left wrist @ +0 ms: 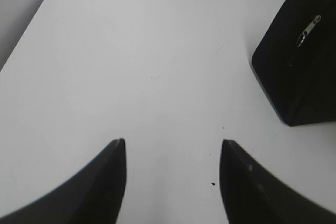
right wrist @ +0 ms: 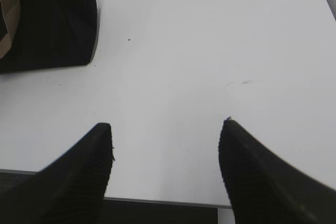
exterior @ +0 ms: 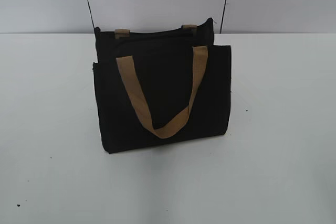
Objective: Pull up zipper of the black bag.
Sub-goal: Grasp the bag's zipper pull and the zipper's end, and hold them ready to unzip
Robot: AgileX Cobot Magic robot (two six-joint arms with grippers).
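Observation:
The black bag (exterior: 163, 95) stands upright in the middle of the white table, one tan strap handle hanging over the front panel. Its dark zipper line runs along the top edge. The small silver pull tab (left wrist: 308, 29) hangs on the bag's end wall (left wrist: 299, 66) in the left wrist view. The bag's lower corner also shows in the right wrist view (right wrist: 52, 24). My left gripper (left wrist: 172, 142) is open and empty over bare table, left of the bag. My right gripper (right wrist: 165, 124) is open and empty near the table's front edge, right of the bag. Neither gripper shows in the exterior view.
The white table (exterior: 273, 129) extends around the bag. A grey wall with two dark cables (exterior: 87, 1) stands behind it. The table's front edge (right wrist: 157, 200) lies just under the right gripper.

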